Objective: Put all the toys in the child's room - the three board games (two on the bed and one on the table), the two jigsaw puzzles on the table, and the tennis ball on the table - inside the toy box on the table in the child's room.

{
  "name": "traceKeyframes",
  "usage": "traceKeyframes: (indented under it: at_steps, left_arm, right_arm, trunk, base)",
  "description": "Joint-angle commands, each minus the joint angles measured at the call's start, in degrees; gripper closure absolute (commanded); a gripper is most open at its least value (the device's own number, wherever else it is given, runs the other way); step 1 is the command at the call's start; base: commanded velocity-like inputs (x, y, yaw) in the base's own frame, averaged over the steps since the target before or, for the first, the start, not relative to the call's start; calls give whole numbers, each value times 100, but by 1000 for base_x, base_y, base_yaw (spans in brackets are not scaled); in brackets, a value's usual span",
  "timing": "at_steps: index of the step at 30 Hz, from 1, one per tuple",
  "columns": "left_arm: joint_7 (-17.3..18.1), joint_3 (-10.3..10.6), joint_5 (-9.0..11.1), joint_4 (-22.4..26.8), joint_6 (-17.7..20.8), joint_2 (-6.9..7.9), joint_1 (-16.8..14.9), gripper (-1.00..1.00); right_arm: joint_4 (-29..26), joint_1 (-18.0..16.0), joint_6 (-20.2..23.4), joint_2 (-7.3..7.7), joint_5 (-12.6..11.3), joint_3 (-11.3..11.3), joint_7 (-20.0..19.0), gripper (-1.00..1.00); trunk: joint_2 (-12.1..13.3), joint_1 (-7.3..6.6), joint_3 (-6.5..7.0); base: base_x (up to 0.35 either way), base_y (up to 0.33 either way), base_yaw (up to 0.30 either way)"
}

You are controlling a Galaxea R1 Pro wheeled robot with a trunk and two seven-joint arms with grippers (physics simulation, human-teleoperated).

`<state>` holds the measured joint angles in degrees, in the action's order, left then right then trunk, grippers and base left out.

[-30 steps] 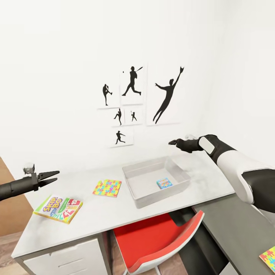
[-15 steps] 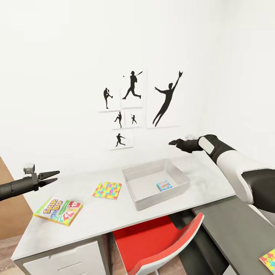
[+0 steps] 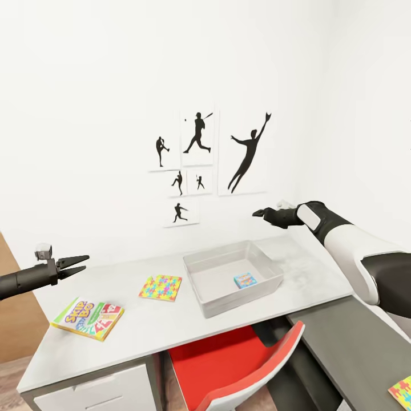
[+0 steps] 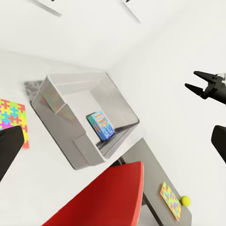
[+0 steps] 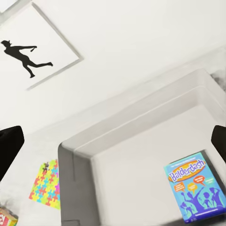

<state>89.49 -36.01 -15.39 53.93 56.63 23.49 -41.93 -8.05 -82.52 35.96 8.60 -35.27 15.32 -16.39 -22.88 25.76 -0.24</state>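
The toy box (image 5: 75, 155) holds a "Balderdash" game (image 5: 195, 188), legible from the right wrist; both grippers' jaws apart.

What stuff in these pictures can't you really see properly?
- Second jigsaw puzzle: cut off by the head view's corner edge.
- Red chair: its legs are cut off below; the table hides its seat's far part.
- Tennis ball: too small for detail in the left wrist view.

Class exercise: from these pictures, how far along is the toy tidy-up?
Done: one blue game box lies inside the toy box. In hand: nothing; both the left end effector and the right end effector hover open. Left: Skip-Bo, two jigsaw puzzles and the tennis ball.
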Motion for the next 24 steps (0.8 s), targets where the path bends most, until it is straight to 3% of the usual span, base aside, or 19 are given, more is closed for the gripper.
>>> traceKeyframes:
  at_steps: [1,9,16,24]
  left_arm:
    - [51,-12,-61,4,59,-3,-3,-100]
    - [51,-11,-59,4,59,-4,-4,-100]
    - [51,-12,-58,4,59,-5,-4,-100]
    - [51,-7,-59,4,59,-6,-2,-100]
  right_arm:
    - [-4,-1,14,6,-15,46,-22,-100]
    - [1,41,16,34,-19,45,-22,-100]
    - [-3,201,16,37,-23,42,-21,-100]
    - [-4,226,16,45,-23,41,-16,-100]
  trunk:
    - [-4,2,6]
    - [-4,2,22]
    - [-4,2,23]
    - [-4,2,23]
  base:
    - [-42,0,0]
    - [-134,46,-30]
    - [-74,53,-232]
    - [-157,200,-273]
